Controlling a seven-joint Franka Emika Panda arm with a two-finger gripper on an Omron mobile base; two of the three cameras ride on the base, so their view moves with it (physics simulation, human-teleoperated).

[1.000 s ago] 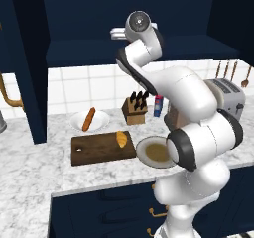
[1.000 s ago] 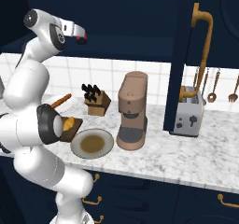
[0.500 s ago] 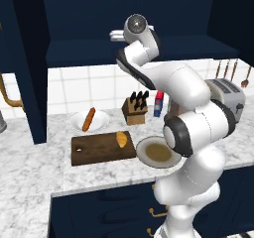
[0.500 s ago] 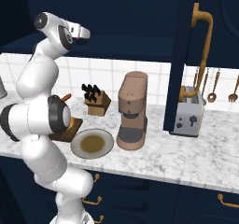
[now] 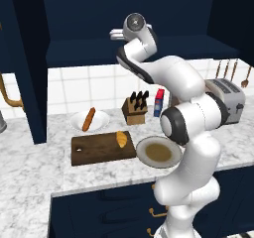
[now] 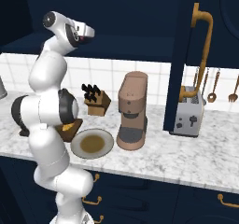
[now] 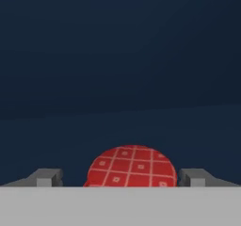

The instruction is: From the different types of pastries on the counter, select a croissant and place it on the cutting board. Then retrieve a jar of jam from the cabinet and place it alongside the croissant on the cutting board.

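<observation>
The gripper (image 7: 131,180) is raised into the cabinet (image 5: 149,14).
The jar of jam (image 7: 132,166) is seen between its spread-apart fingers (image 7: 47,177).

- Cutting board (image 5: 101,149): dark, grained wood, matt.
- Counter (image 5: 30,167): white-grey marbled stone, smooth.
- Toaster (image 5: 227,98): brushed metal.
- Jar of jam (image 7: 132,166) lid: red, checked pattern.

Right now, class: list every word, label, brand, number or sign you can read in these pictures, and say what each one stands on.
No text can be read anywhere.
The red-and-blue box beside the knife block: any print is too small and blurred to read.
The jar of jam between the fingertips: its lid bears a chequered pattern, no letters.
The toaster: dark dots on its front, no readable marks.
</observation>
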